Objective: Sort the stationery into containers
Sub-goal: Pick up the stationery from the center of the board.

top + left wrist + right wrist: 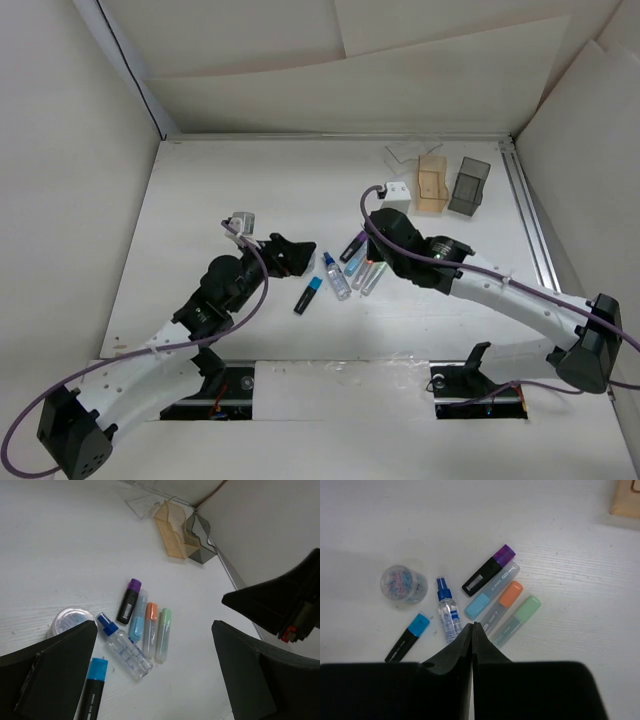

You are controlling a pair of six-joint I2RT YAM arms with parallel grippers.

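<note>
White table (220,190), pale walls (60,150), scattered stationery (337,280)

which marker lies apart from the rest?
The black marker with the light-blue cap: alone, left of the spray bottle; the four other markers lie together right of it.

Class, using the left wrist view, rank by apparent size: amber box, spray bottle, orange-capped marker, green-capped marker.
1. amber box, largest despite lying farthest away.
2. spray bottle.
3. orange-capped marker and green-capped marker: alike, so unranked.
</note>
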